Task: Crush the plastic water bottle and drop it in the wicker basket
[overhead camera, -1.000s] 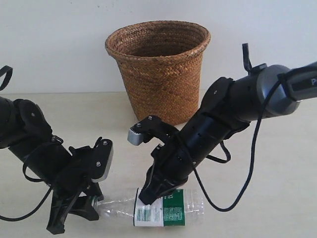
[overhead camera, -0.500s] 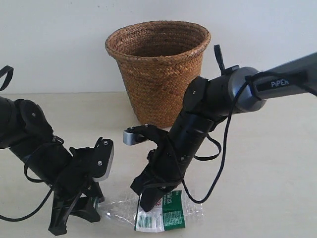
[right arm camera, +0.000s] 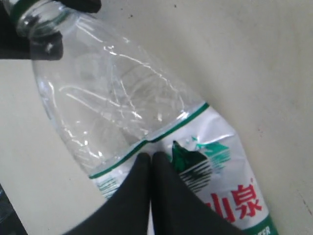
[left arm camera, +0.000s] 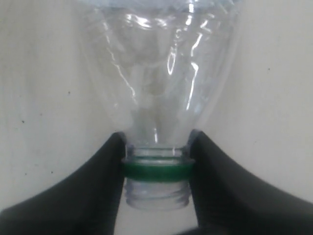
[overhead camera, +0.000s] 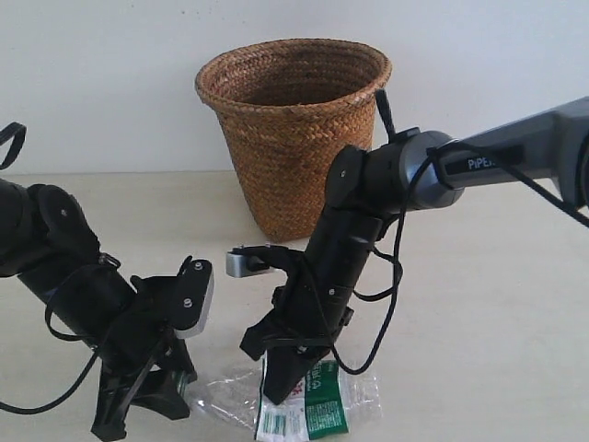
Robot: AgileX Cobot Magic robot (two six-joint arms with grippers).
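Observation:
The clear plastic water bottle [overhead camera: 317, 405] lies on its side on the table, flattened and crumpled at its green-and-white label. No cap shows; the open threaded neck carries a green ring [left arm camera: 156, 170]. My left gripper [overhead camera: 170, 382] is shut on that neck, one finger on each side [left arm camera: 156, 147]. My right gripper [overhead camera: 281, 382] points steeply down, its fingers shut against each other with nothing between them, tips pressed on the label [right arm camera: 150, 157] of the bottle [right arm camera: 112, 98]. The brown wicker basket [overhead camera: 294, 129] stands upright behind both arms.
A pale tabletop [overhead camera: 497, 304] carries everything, with a white wall behind the basket. The right arm's cable [overhead camera: 391, 304] loops beside its wrist. The bottle lies close to the near edge of the exterior view.
The right arm has swung left and become steeper, pushing its shut fingers down onto the label. The bottle's body has gone from round to flattened and crumpled. The left gripper kept its hold.

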